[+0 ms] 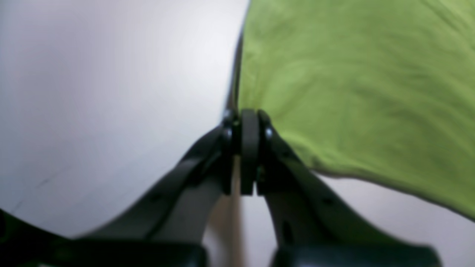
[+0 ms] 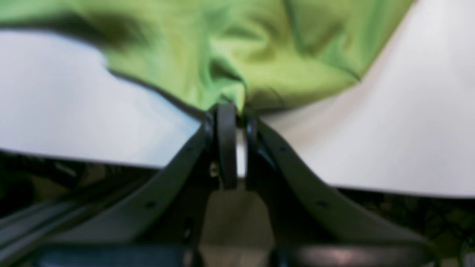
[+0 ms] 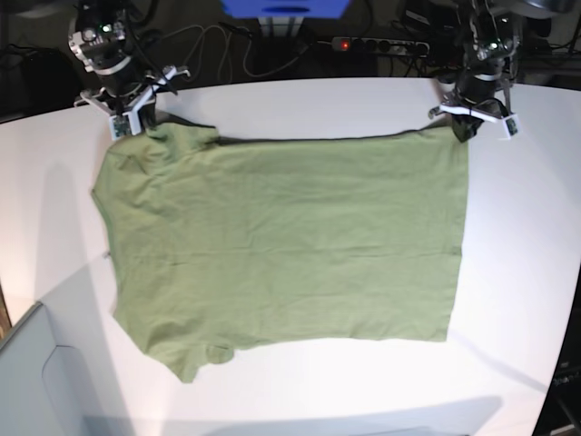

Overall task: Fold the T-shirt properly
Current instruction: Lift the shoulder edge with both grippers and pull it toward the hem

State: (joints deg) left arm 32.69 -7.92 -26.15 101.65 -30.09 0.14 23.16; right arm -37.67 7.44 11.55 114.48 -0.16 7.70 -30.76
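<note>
White tabletop (image 3: 300,381) fills most of the base view; behind its far edge, dark clutter: cables and one power strip (image 3: 379,44) with a red light, plus one blue object (image 3: 286,7) at top centre.

Count: one T-shirt (image 3: 281,245), two arms, two grippers.

T-shirt: olive green, spread flat on the table, lengthwise across the base view. Sleeves toward that view's left, straight hem toward its right. Mild wrinkles near the left shoulder area; the near sleeve sticks out at bottom left.

Right gripper (image 2: 233,111): at the far-left corner of the cloth in the base view, by the upper sleeve. Jaws pressed together on a bunched fold of fabric; cloth gathers into creases right at the tips.

Left gripper (image 1: 248,118): at the far-right corner, on the hem end. Jaws closed tight, pinching the shirt's edge; fabric runs away from the tips fairly smooth.

Both wrist views are blurred; fine detail at the pinch points not readable.
</note>
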